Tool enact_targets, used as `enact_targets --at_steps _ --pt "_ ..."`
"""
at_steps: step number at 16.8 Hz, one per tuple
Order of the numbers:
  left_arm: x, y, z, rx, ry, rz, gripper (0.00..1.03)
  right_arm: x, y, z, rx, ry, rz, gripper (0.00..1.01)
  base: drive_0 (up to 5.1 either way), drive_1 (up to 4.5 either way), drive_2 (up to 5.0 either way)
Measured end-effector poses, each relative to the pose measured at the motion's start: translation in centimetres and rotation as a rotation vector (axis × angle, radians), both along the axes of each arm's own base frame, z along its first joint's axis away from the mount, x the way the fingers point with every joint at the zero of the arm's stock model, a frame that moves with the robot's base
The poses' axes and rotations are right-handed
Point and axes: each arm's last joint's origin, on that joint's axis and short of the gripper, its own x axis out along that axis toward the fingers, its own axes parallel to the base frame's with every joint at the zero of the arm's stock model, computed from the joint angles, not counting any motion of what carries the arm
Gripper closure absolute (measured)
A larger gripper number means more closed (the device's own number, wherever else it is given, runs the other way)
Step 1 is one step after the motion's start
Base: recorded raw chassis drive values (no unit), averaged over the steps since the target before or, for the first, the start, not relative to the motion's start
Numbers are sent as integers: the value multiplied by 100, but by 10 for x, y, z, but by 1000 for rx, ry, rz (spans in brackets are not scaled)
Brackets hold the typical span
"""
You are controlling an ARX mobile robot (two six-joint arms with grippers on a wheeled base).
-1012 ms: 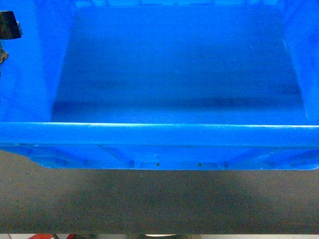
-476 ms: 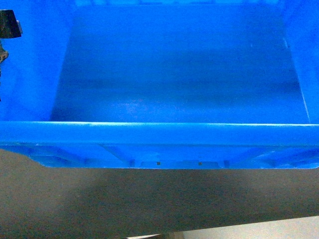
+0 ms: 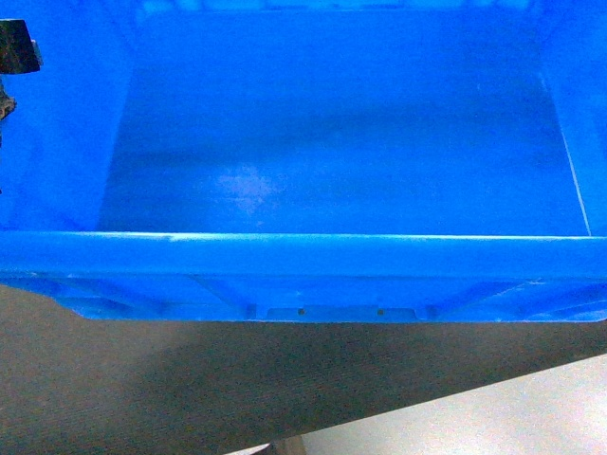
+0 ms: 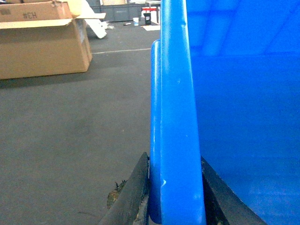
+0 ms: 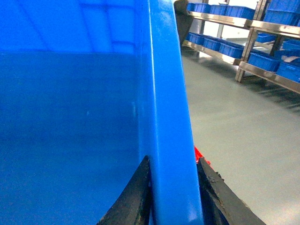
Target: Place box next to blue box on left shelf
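Wrist views: tools (image 4: 176, 197) (image 5: 171, 197) astride box (image 3: 322, 142) rims

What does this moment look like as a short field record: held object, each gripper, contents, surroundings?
held object: box, carried clear of the floor
left gripper: clamped on the box's left rim
right gripper: clamped on the box's right rim
box contents: none seen
left surroundings: cardboard carton on dark floor
right surroundings: steel racks holding small blue bins
target shelf: cannot tell

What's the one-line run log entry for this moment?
box: empty, carried | left gripper: clamped on left rim | right gripper: clamped on right rim | shelves: on right, holding blue bins
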Motion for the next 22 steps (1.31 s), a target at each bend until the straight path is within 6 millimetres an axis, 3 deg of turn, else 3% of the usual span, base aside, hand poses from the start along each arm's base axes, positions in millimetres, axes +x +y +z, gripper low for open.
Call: enact_targets --at_steps 22 --pt "0 0 0 2 1 0 85 0 0 0 -4 -1 0 80 -156 -156 -156"
